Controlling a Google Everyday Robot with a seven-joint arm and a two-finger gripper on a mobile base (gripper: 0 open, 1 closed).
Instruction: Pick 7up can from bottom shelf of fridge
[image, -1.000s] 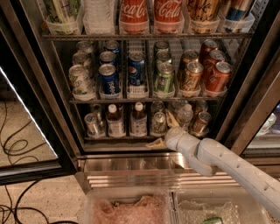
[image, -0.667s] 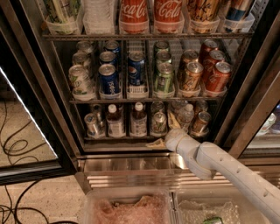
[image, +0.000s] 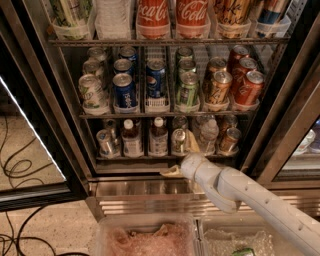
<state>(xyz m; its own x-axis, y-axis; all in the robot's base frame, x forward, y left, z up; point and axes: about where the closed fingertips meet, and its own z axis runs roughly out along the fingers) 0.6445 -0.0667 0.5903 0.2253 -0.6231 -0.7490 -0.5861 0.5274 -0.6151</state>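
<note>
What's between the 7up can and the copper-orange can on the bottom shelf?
A clear bottle, per the camera view. The gripper is at the shelf's front edge, by the 7up can.

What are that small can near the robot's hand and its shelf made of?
The 7up can: likely aluminium, shiny silver top. The bottom shelf: seemingly steel, dull grey metallic front edge. The gripper hovers just before that shelf, below the can.

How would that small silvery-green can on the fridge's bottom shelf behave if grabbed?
Probably stiff yet dentable, since the can looks like thin metal. Its smooth round side may slip, and roll if tipped. The gripper sits just before it, at the shelf edge.
</note>
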